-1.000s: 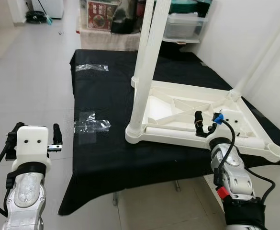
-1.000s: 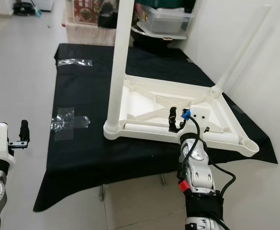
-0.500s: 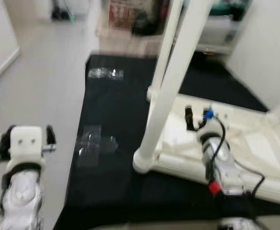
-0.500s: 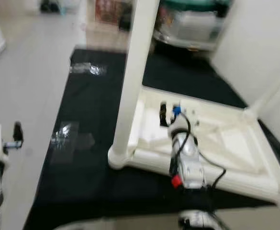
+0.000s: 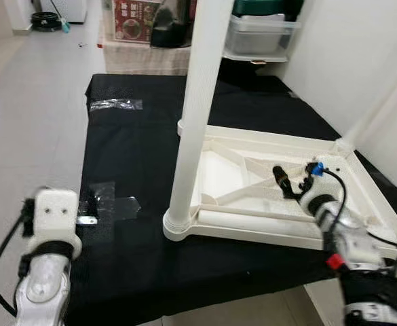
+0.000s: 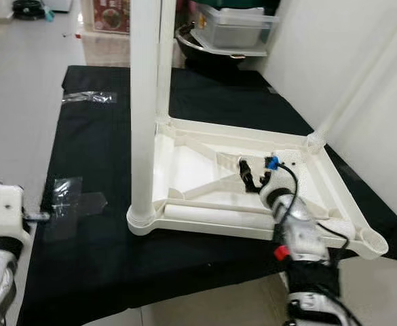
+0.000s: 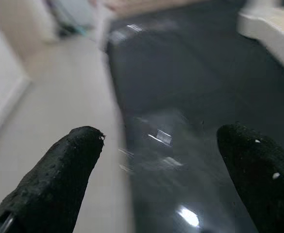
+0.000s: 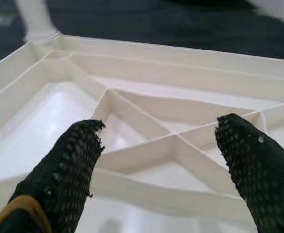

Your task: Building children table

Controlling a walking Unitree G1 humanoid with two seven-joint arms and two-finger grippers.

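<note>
While I scan from my left, the left gripper [image 7: 156,179] hangs off the cloth's edge at about 8 o'clock in the head view, fingers spread wide with nothing between them, looking down at clear tape [image 5: 110,198] stuck on the black cloth [image 5: 130,136]. A second strip of tape [image 5: 115,104] lies farther off at 11 o'clock.

Moving right, the table top [image 5: 266,197] lies upside down on the cloth near the middle, ribbed underside up. One leg [image 5: 197,115] stands seated in the near left corner socket at 8 o'clock of the top, and another rises behind it at the far left corner. A loose leg [image 5: 252,221] lies flat inside the near rim. At the far right corner a further leg [image 6: 361,75] leans up toward the wall.

Farther right, the right gripper [image 5: 292,183] hovers over the crossed ribs [image 8: 171,141] at 3 o'clock, fingers apart, holding nothing.

I judge the build is partway: the near right socket [image 6: 368,239] looks empty. My next move, I think, calls for lowering the right gripper onto the loose leg, closing on it, then standing it up in that socket.

Writing: a red printed box [image 5: 134,12] sits at 12 o'clock, beyond the cloth; its text is too small to read.
</note>
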